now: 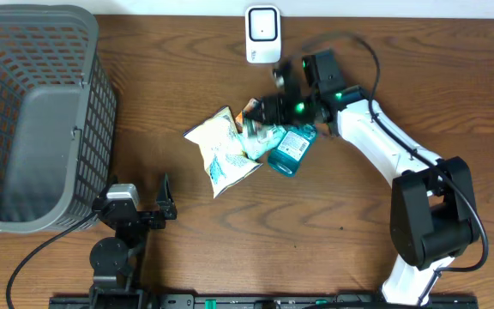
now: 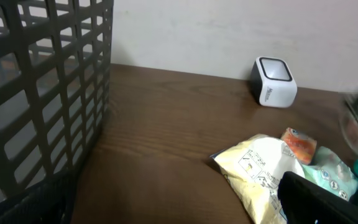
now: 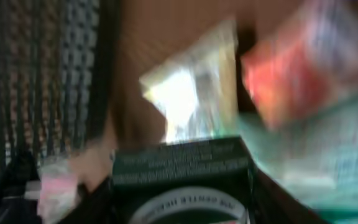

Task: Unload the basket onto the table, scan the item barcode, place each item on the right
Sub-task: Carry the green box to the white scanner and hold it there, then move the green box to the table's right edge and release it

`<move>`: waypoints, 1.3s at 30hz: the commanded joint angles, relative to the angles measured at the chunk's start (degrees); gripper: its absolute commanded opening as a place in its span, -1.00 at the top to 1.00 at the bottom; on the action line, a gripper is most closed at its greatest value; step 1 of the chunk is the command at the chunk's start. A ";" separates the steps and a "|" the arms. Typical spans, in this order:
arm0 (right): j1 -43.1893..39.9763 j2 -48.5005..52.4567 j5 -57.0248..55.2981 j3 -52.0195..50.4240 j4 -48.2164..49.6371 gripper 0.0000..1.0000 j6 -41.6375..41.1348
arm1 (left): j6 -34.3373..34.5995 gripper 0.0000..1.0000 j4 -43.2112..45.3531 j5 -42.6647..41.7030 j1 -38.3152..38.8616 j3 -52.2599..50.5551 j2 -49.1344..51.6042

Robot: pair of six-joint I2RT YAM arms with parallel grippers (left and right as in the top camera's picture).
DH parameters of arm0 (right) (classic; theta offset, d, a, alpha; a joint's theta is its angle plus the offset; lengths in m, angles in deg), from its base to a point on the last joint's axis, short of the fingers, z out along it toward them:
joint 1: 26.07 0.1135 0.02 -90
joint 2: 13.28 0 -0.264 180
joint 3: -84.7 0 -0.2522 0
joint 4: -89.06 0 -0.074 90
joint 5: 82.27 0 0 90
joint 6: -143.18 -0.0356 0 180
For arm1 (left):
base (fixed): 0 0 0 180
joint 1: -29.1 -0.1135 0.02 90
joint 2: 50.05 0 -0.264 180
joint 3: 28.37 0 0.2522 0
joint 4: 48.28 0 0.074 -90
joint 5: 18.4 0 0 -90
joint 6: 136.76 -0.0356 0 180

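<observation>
Grey plastic basket [image 1: 101, 94], an open square mesh with a rounded rim, stands tallest at the far left of the wood-grain desk [image 1: 161, 77]. Beside it the left end effector [image 1: 168, 199] rests with jaws spread wide and empty. A crinkled pale bag [image 1: 221, 153] lies mid-desk, touching a soft mint wipes pack [image 1: 256, 137], a small orange packet [image 1: 249, 110] and a teal plastic bottle [image 1: 292, 148]. Behind them stands a white, rounded scanner [image 1: 262, 34]. The right end effector [image 1: 268, 107] hovers over the pile, half-closed on a dark box [image 3: 182, 177] with a pale ring on its face, blurred.
</observation>
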State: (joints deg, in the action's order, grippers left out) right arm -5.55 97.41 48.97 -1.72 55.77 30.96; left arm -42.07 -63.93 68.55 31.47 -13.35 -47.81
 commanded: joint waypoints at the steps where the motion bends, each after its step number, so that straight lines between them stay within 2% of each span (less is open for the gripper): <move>1: 0.15 0.20 -11.41 1.18 7.85 0.25 -0.46 | 0.31 -0.96 -1.88 0.09 0.13 -1.03 -0.13; 2: 0.57 0.22 -19.26 1.18 12.98 0.15 -0.44 | 0.31 -0.95 -1.88 0.09 0.13 -1.03 -0.13; 3: 0.68 0.22 -21.73 1.18 14.36 0.15 -0.44 | 0.31 -0.96 -1.88 0.11 0.13 -1.03 -0.13; 7: 1.75 1.16 -38.60 1.18 25.18 0.24 3.80 | 0.31 -0.95 -1.88 0.09 0.13 -1.03 -0.13; 8: 2.01 2.58 -42.07 1.18 31.21 0.30 5.66 | 0.31 -0.95 -1.88 0.09 0.13 -1.03 -0.13; 12: 2.03 6.93 -42.69 1.18 44.59 0.29 7.78 | 0.31 -0.96 -1.88 0.09 0.13 -1.03 -0.13; 15: 1.99 13.27 -44.81 2.05 58.49 0.30 7.72 | 0.31 -0.95 -1.88 0.09 0.13 -1.03 -0.13; 21: 2.03 23.06 -46.10 13.66 59.28 0.28 7.72 | 0.31 -0.95 -1.88 0.09 0.13 -1.03 -0.13; 28: 2.08 31.23 -47.34 27.41 51.82 0.25 7.69 | 0.31 -0.95 -1.88 0.09 0.13 -1.03 -0.13; 39: 2.08 30.93 -47.34 27.43 50.21 0.20 6.82 | 0.31 -0.96 -1.88 0.09 0.13 -1.03 -0.13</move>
State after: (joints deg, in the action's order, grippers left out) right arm -3.89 127.90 2.70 24.35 106.79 37.89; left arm -42.07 -63.97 68.55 31.47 -13.33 -47.79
